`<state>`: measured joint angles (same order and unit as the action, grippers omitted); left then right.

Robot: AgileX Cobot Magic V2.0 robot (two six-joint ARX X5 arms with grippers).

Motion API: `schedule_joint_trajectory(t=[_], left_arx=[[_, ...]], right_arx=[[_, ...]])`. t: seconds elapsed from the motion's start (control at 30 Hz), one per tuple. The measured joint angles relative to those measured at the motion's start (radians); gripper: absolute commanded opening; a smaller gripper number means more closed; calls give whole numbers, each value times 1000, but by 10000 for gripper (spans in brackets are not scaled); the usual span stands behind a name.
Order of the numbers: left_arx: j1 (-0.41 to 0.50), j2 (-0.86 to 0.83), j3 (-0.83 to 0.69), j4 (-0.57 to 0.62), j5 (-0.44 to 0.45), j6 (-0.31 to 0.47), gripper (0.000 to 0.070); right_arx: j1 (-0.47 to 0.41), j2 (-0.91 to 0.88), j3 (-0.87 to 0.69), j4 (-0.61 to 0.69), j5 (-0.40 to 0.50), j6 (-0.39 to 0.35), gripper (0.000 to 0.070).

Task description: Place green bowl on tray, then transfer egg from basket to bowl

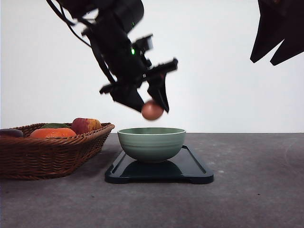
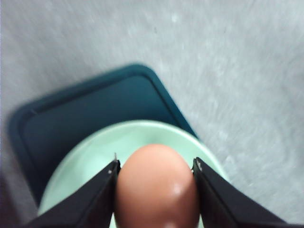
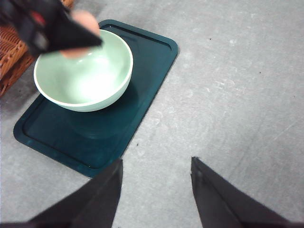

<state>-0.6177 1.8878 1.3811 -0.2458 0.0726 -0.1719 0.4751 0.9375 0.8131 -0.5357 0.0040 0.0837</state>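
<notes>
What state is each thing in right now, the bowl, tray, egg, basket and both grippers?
green bowl: upright on the tray, empty.
tray: flat on the table, bearing the bowl.
egg: held in the air above the bowl, whole.
basket: upright on the table beside the tray, holding fruit.
left gripper: jaws shut on the egg.
right gripper: jaws open, holding nothing, raised above the table.

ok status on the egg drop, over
Left gripper shut on egg, above green bowl. Bowl on tray. Right gripper open, off to the side. Nothing blocking.
</notes>
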Motion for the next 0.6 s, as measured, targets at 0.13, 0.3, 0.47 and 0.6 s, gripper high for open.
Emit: schedule_joint_trajectory(t=[0.13,0.3,0.47,0.6], left_arx=[[0,44,0,-5,-10,0,223],[-1,68,0,-3,-14,0,224],[-1,94,0,0,-14,15,226],[-2,112,0,-1,-14,22,230]], right_arx=[[0,0,0,0,0,0,277],[0,0,0,-1,0,0,277],[0,0,0,-2,-2,0,277],[0,0,0,-8,-3,0,277]])
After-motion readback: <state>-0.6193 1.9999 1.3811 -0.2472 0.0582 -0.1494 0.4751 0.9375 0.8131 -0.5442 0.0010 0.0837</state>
